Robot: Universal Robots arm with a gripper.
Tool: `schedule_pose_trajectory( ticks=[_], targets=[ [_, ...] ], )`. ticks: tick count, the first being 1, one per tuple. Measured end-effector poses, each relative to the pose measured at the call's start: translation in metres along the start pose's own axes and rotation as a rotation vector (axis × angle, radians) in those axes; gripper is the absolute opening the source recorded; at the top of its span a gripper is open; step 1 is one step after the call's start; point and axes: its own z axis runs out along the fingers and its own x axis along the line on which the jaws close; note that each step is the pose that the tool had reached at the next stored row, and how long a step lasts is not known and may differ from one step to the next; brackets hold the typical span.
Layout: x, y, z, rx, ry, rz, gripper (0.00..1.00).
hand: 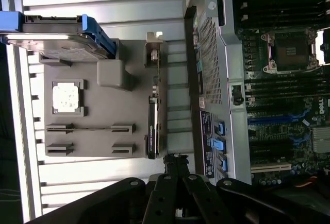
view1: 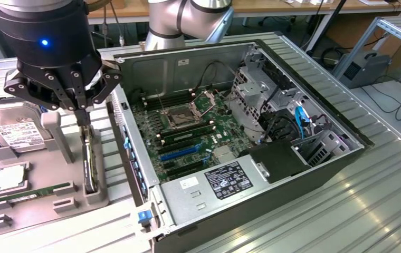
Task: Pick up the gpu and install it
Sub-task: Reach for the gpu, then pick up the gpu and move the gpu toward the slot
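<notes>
Exterior view has the gripper (view1: 82, 120) clenched empty right above the gpu (view1: 88, 167), pickup step, grabbing probably needs it opened

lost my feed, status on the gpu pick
gripper shut, just above gpu. gpu on edge in tray slot, not lifted. tray post close beside gripper.

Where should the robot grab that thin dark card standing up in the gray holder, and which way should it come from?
Probably the gpu by its top edge, near the middle, pinching its two flat faces and coming straight down from above. It stands on its long edge in the gray holder, which holds its bottom, so the top is the open part.
</notes>
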Motion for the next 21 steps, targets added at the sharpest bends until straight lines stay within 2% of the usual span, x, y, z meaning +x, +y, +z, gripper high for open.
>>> schedule_pose_trajectory(
  ticks=[4, 21],
  targets=[
    [-0.0001, -0.0024, 0.0001, 0.0, -0.0001, 0.0, 0.11],
    [-0.001, -0.0026, 0.0006, 0.0004, -0.0001, 0.0, 0.11]
  ],
)
